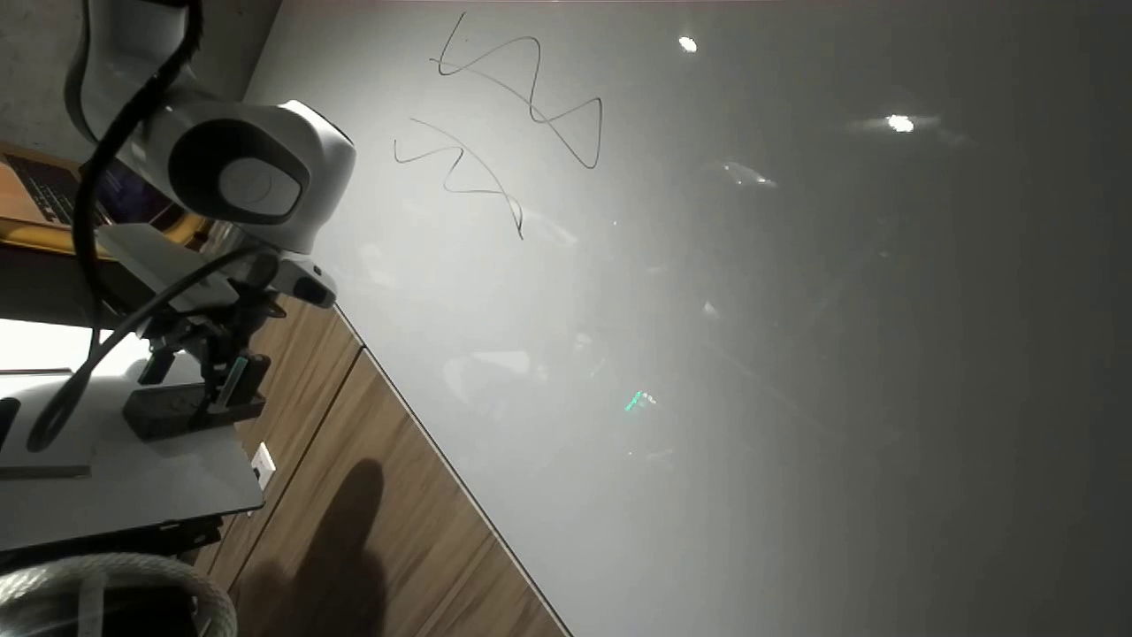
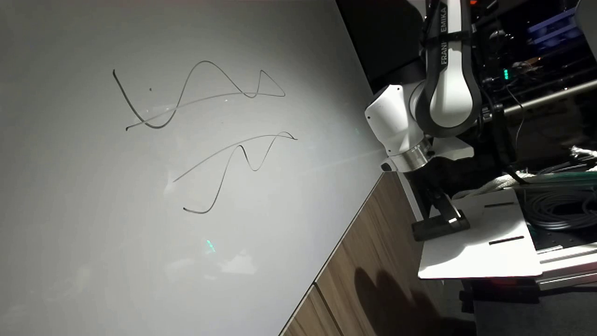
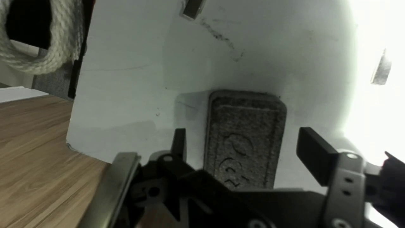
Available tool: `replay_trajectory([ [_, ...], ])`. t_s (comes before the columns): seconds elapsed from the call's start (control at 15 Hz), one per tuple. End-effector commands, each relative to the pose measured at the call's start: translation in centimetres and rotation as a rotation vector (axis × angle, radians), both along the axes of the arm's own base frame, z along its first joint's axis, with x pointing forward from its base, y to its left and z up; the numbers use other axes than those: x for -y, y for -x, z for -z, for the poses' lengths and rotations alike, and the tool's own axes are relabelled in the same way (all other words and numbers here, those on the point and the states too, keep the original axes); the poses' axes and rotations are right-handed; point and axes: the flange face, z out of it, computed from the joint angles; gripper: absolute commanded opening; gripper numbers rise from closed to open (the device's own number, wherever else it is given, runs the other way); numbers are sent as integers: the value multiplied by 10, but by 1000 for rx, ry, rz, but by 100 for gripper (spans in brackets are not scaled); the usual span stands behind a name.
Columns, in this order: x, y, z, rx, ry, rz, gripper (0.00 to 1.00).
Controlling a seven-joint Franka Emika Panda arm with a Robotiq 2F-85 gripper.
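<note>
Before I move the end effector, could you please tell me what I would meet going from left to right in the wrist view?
Rope, one fingertip, dark block, opposite fingertip, bright slot.

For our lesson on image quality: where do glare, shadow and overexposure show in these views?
In an exterior view, bright glare spots on the whiteboard; in both exterior views, a shadow on the wood panelling; in the wrist view, shade beside the dark block, the white shelf blown out at right.

This seems a lab: whiteboard (image 1: pixel 796 354), laptop (image 1: pixel 44 190), coiled cables (image 2: pixel 559 220).
</note>
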Motion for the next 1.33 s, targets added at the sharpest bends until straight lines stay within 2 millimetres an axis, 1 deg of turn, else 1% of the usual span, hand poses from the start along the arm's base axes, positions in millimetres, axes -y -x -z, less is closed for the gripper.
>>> replay_trajectory([
  [0.0,-2,-1,3,9,-11,13,58],
  [0.13,-2,-1,4,6,-11,14,42],
  [0.27,-4,-1,2,10,-10,12,30],
  [0.47,-11,-1,-2,14,-2,2,29],
  [0.67,-25,-3,-14,37,4,-15,29],
  [0.73,-32,-4,-21,52,3,-21,29],
  [0.87,-46,-7,-38,93,3,-32,29],
  [0.93,-50,6,-47,117,3,-36,29],
  [1.07,-68,-8,-70,169,3,-45,29],
  [1.13,-77,-8,-86,204,4,-54,29],
  [1.2,-85,0,-101,239,1,-64,29],
  [1.27,-89,12,-112,272,-2,-72,29],
])
